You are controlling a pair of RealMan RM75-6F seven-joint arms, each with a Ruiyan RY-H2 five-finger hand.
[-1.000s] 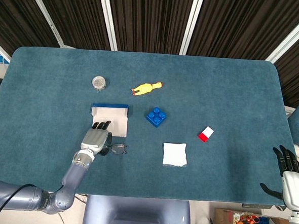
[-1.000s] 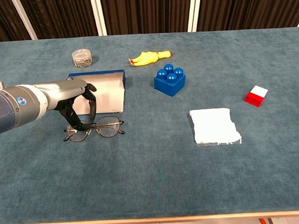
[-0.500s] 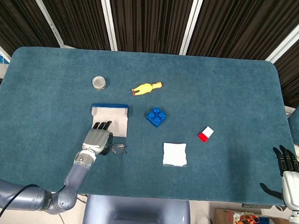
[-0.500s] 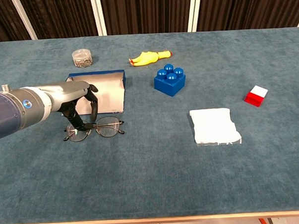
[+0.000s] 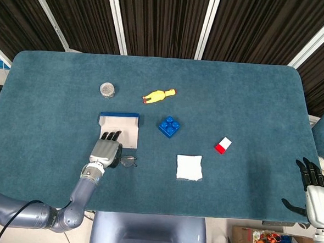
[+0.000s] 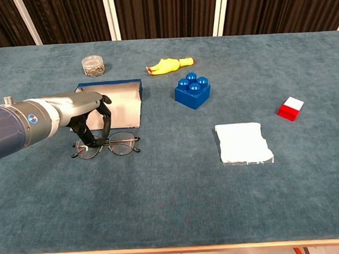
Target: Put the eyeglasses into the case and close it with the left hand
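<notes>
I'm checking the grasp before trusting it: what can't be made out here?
- Head view: left hand covers most of the eyeglasses.
- Chest view: whether its fingers grip the frame or only touch it is unclear.
- Right hand: outside the chest view.

The left hand [image 6: 85,112] is seen reaching in from the left edge, its dark fingers [image 6: 83,135] curled down onto the left part of the eyeglasses [image 6: 107,145], which lie flat on the blue table [image 6: 173,205]. Whether the frame is actually gripped cannot be told. Just behind the glasses the open case [image 6: 122,101] is set, blue-walled with a pale lining. A small jar [image 6: 92,65] is placed at the far left, a yellow rubber chicken [image 6: 169,65] beside it to the right, and a blue building block [image 6: 192,90] nearer. A white folded cloth [image 6: 243,143] is laid right of centre, with a red and white block [image 6: 291,108] further right.
</notes>
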